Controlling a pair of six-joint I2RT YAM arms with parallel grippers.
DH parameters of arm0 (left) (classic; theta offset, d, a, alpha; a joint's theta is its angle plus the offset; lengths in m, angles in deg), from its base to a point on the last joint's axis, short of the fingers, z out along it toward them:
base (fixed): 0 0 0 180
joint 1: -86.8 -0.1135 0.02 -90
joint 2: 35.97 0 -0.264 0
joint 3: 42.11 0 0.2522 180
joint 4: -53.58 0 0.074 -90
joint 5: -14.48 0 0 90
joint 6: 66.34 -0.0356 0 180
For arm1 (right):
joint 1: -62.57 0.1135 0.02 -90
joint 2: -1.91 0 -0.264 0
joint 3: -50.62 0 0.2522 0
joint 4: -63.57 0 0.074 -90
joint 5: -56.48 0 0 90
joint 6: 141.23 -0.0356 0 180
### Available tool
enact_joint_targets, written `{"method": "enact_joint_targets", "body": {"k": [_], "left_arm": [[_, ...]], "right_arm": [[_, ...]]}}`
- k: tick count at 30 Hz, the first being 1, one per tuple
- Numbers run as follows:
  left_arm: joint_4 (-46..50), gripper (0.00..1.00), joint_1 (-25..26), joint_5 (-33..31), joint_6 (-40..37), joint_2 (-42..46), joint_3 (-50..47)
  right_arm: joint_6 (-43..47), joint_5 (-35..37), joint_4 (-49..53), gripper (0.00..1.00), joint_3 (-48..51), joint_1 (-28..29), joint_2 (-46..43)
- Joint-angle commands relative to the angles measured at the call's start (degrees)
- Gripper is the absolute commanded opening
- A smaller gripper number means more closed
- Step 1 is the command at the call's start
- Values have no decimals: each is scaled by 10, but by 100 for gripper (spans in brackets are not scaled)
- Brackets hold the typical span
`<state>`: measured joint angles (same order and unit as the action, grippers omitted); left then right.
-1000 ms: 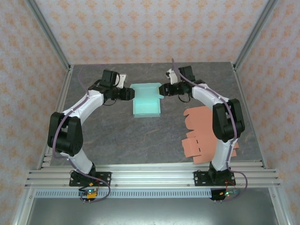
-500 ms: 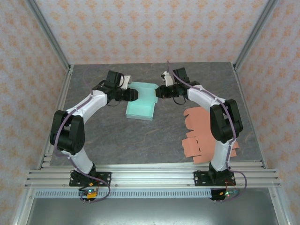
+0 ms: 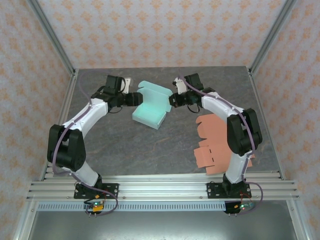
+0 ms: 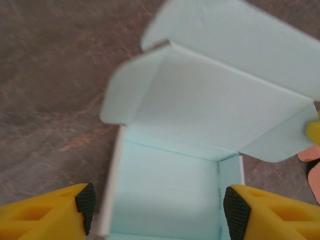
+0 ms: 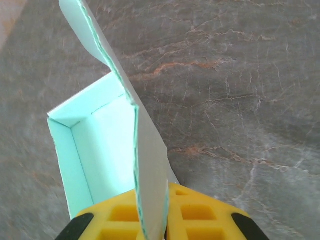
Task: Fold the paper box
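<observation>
Pinching 1 upright wall of the teal box (image 3: 150, 107), the right gripper (image 5: 155, 222) anchors it left of the orange blanks (image 3: 215, 135). The left gripper (image 4: 160, 207) straddles it wide open, likely ready to press a flap.

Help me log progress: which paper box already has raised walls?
The mint-green box: its side walls stand up and its lid flap is lifted, while the orange cutouts lie flat and unfolded.

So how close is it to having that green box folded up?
Partway. The box already stands as a tray with walls up. The right gripper pinches one of its flaps; the left gripper hangs open over it. The lid is not yet closed and tucked.
</observation>
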<state>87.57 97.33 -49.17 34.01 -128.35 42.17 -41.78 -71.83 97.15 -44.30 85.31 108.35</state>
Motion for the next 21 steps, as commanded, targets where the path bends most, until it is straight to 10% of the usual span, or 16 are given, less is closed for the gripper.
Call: {"method": "enact_joint_targets", "body": {"k": [1, 21], "left_arm": [[-12, 73, -4, -13, -35, 7, 13], [-123, 71, 17, 6, -97, -70, -22]], "right_arm": [[139, 21, 86, 11, -46, 0, -22], [207, 46, 119, 10, -89, -15, 10]]}}
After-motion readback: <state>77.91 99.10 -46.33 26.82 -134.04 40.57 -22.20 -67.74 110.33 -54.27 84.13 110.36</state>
